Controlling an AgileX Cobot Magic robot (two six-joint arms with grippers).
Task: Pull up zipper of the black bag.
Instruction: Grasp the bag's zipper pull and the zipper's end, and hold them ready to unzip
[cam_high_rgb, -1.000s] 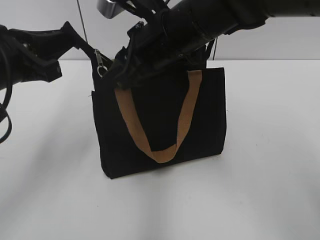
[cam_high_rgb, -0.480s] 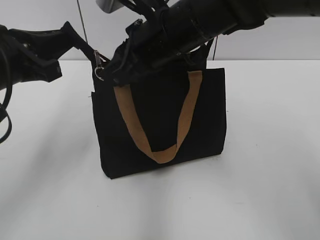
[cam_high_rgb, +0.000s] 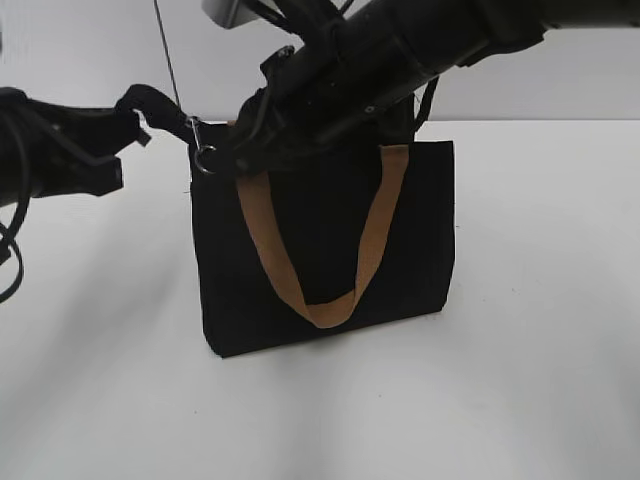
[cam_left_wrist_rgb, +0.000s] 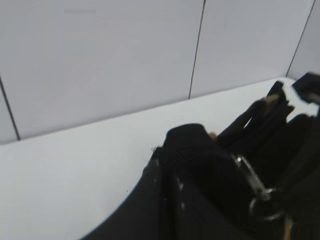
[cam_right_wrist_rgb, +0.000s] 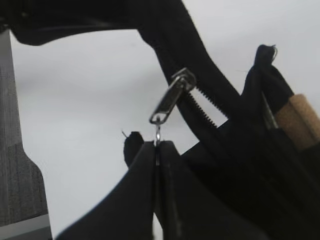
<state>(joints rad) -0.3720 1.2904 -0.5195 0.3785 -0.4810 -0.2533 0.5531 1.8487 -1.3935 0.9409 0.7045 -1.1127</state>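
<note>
Two right fingers (cam_right_wrist_rgb: 145, 200) on zipper (cam_right_wrist_rgb: 172, 95) ring.

White table (cam_high_rgb: 520, 400) carries single item: black bag (cam_high_rgb: 420, 250), standing upright near middle, about midway between left and right edges. Tan strap handle (cam_high_rgb: 325, 300) hangs down bag's front.

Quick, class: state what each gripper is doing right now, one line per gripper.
Left gripper: closed on the black tab at the end of the zipper.
Right gripper: fingers closed on the ring pull of the zipper.
</note>
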